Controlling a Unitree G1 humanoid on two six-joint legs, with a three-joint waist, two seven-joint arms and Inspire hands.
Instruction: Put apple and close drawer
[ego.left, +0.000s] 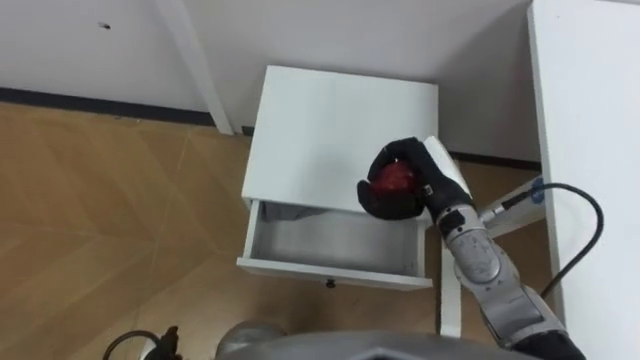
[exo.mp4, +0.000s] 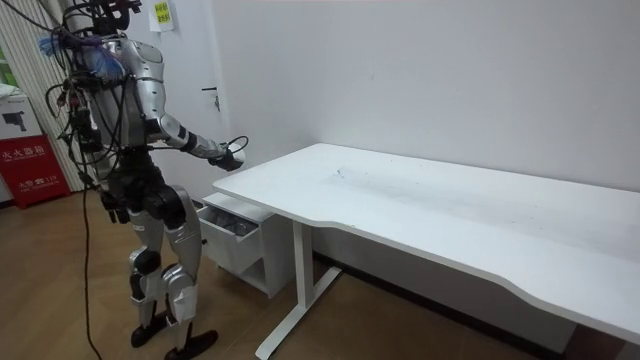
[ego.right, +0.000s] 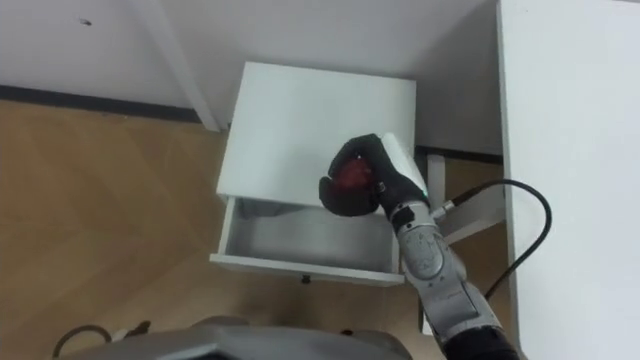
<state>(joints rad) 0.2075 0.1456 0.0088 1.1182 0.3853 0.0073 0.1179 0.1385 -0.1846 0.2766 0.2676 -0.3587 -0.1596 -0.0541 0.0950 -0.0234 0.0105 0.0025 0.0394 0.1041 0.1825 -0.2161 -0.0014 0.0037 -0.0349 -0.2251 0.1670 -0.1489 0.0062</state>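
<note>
The right robot hand (ego.left: 412, 188) is clamped on the apple (ego.left: 393, 178), dark fingers curled round it so that the red skin shows between them. In the eye views it is seen over the near right corner of the cabinet (ego.left: 320, 130), just where the white top meets the open drawer (ego.left: 330, 270). The room view shows the robot hand (exo.mp4: 232, 155) held up at about table height, well apart from the drawer (exo.mp4: 232, 222) beneath it, so the apple is in the air and not yet inside.

The drawer is pulled out toward the robot. Its pale grey bottom and white walls show, with a small dark knob (ego.left: 330, 284) at the middle of its front.

To the right stands the white table (ego.left: 590, 150); its leg (exo.mp4: 297, 270) comes down beside the cabinet. The robot stands on the wooden floor (ego.left: 110, 210) at the table's left end, facing the cabinet.

As for writing, the room view has a red sign (exo.mp4: 30, 155) with white characters at its far left and a small yellow label (exo.mp4: 160, 12) high on the wall.
</note>
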